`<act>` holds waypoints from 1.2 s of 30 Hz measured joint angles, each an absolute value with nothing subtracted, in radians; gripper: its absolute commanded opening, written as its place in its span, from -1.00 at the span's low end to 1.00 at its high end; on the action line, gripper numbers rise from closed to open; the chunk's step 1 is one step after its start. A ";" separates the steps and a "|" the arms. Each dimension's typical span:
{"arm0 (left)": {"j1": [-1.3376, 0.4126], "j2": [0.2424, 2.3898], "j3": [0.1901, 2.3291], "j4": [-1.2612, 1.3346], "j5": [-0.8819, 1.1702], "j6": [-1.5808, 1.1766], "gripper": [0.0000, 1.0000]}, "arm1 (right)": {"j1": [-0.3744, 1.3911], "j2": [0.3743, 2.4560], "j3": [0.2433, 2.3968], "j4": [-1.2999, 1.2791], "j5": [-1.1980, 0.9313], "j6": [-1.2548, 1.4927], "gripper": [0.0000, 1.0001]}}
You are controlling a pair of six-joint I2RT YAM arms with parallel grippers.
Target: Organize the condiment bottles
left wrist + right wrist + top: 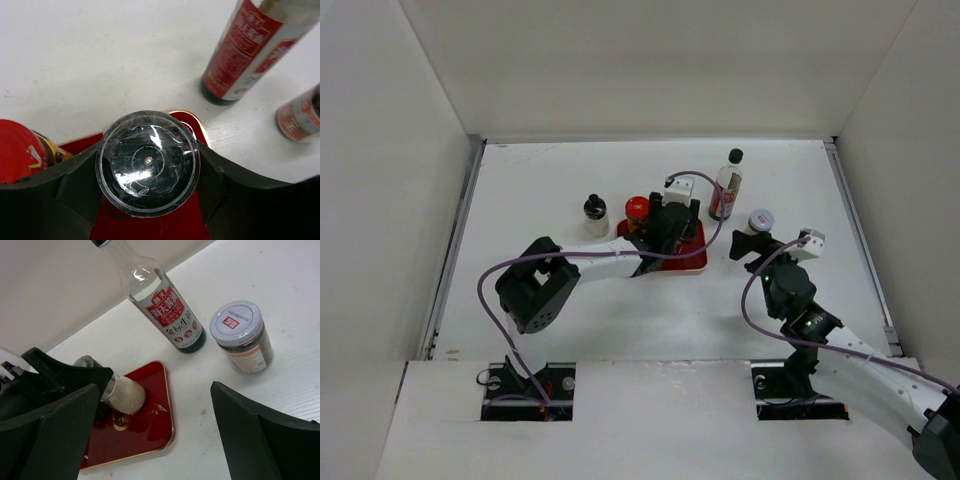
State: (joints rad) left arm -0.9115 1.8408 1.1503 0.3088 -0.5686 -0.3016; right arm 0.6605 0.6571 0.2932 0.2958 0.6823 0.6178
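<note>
My left gripper (148,172) is shut on the grey-topped shaker (147,162), which hangs tilted just over the red tray (175,227). The shaker (124,394) and tray (145,432) also show in the right wrist view. The red-lidded jar (637,208) stands on the tray's left part. The tall black-capped bottle (726,188) and the pale-lidded jar (760,221) stand on the table right of the tray. The small dark-capped bottle (595,216) stands left of the tray. My right gripper (155,387) is open and empty, just short of the pale-lidded jar (242,335).
White walls close in the table on the left, back and right. A metal strip (455,250) runs along the left edge. The left arm (580,268) lies across the table's middle towards the tray.
</note>
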 measured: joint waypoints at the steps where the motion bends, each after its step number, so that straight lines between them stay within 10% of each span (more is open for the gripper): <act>1: -0.902 1.850 1.154 0.314 -0.569 -0.295 -0.30 | 0.661 0.663 0.292 0.297 0.679 0.619 1.00; 9: -0.852 1.877 1.159 0.353 -0.574 -0.259 -0.22 | 0.661 0.700 0.281 0.330 0.641 0.619 1.00; 20: -0.858 1.878 1.159 0.404 -0.594 -0.239 0.56 | 0.660 0.709 0.278 0.353 0.620 0.619 1.00; 29: -0.891 1.812 1.159 0.415 -0.622 -0.235 0.53 | 0.659 0.709 0.278 0.352 0.620 0.618 1.00; 36: -0.907 1.600 1.135 0.417 -0.621 -0.236 0.05 | 0.657 0.714 0.278 0.352 0.620 0.618 1.00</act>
State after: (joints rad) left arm -0.9073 1.5997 1.1355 0.4168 -0.6212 -0.2359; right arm 0.6575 0.7139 0.2783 0.3523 0.6197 0.6178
